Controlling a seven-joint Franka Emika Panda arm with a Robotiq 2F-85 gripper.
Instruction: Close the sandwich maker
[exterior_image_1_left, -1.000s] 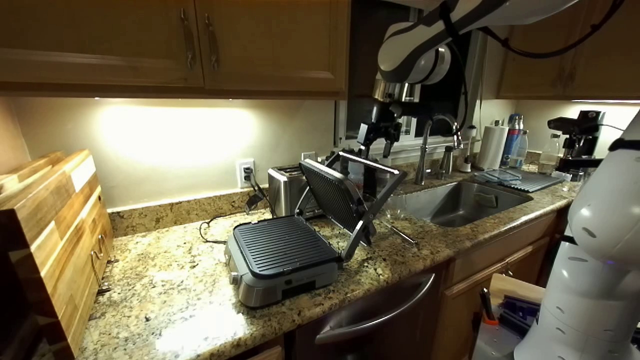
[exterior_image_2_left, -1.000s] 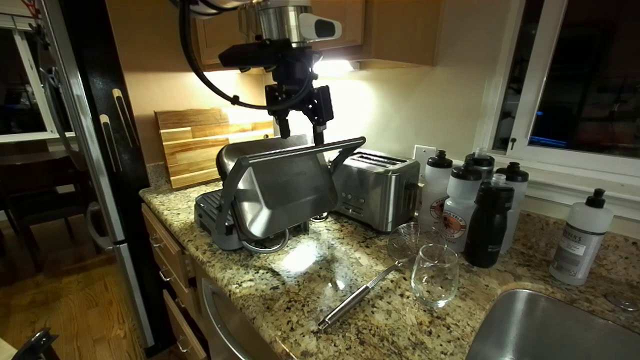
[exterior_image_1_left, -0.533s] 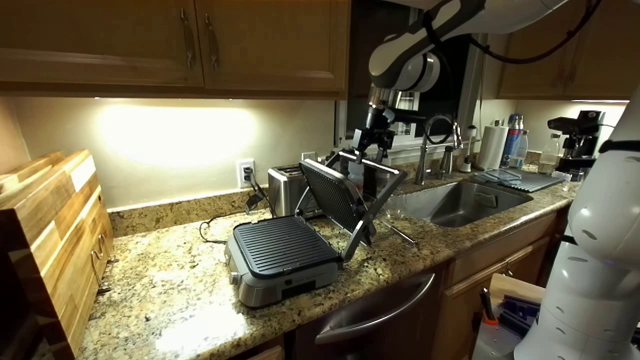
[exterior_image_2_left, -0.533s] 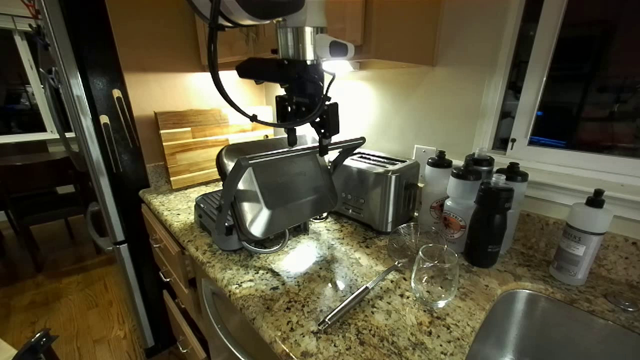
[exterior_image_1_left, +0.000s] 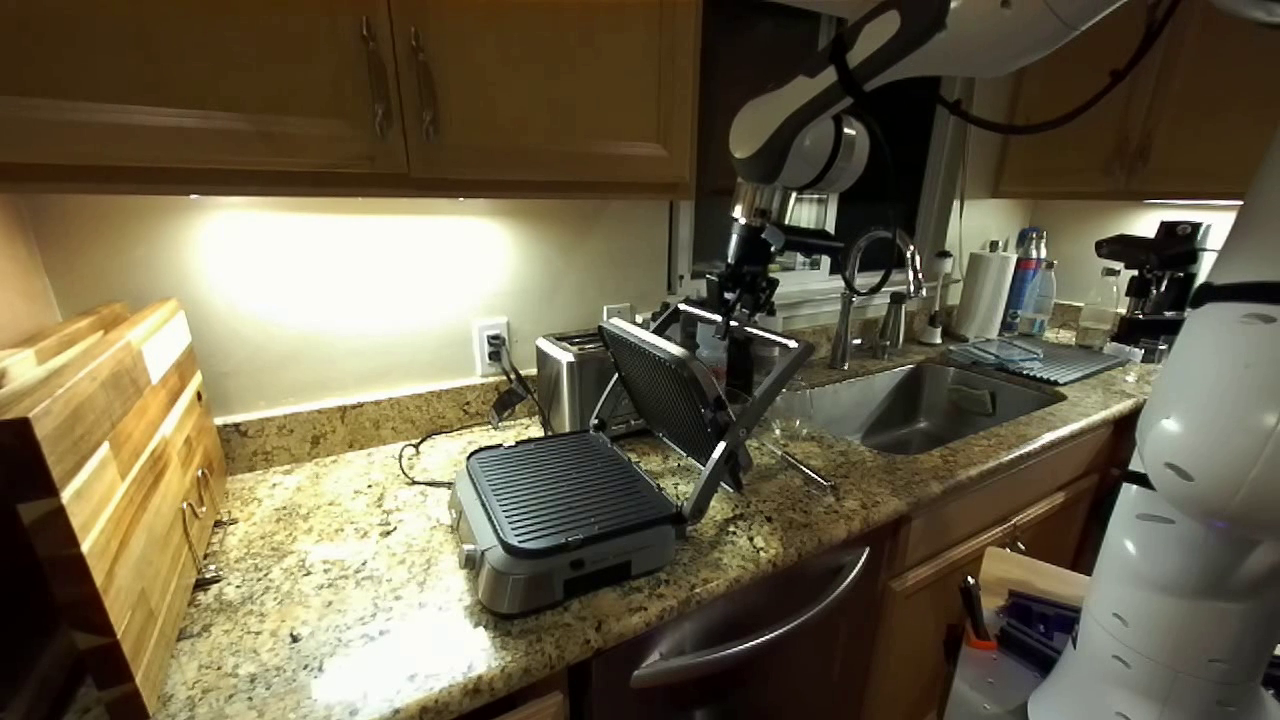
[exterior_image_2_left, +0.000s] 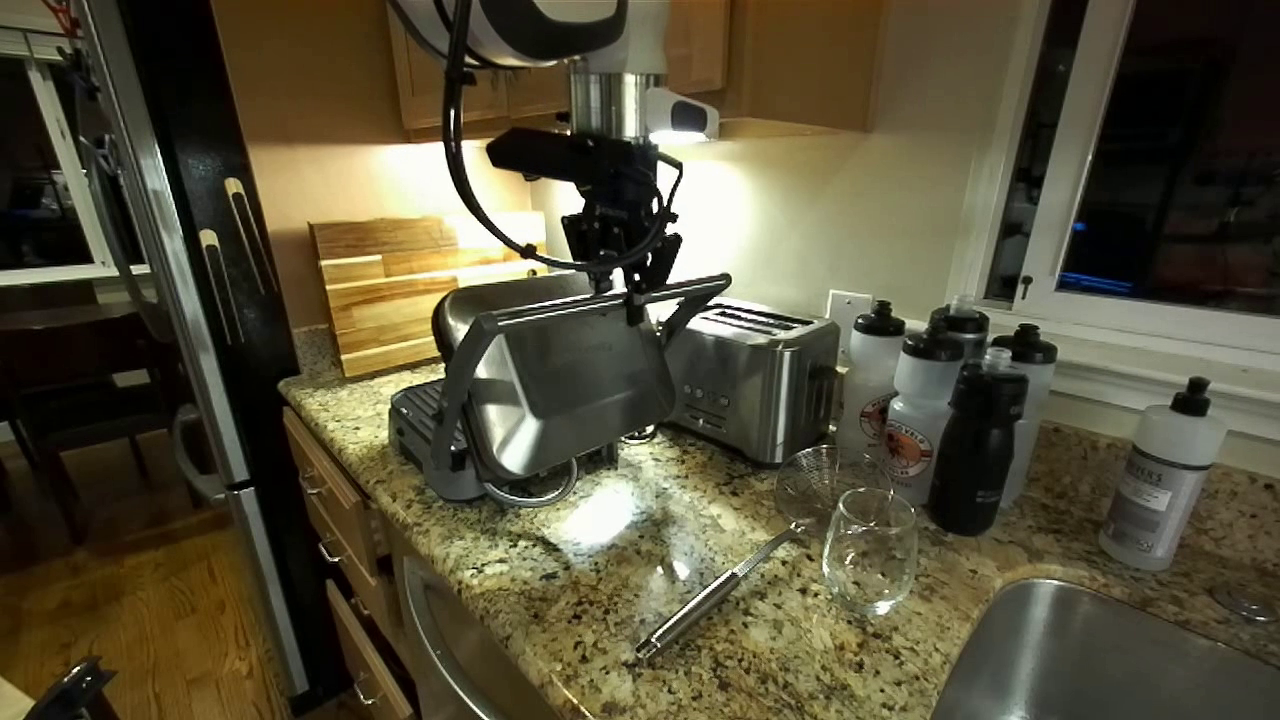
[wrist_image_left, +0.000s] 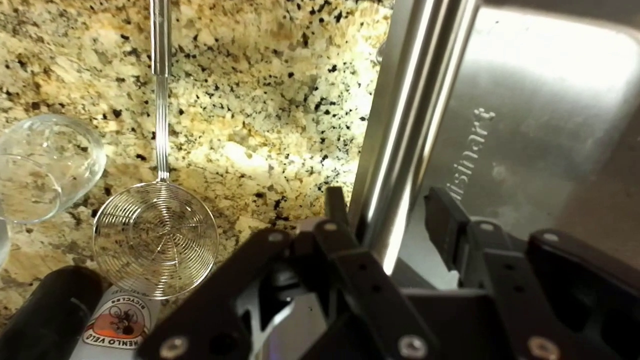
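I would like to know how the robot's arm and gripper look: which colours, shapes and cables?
The arm has smooth, rounded shells in white and dark grey, and a shiny metal collar near its end. A black cable runs along it. The gripper is black and angular, with narrow linked jaws and silvery round screw heads. I can read no markings on either.

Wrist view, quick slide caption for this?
Open gripper straddling the handle bar of the sandwich maker, wire skimmer and clear glass at picture left.
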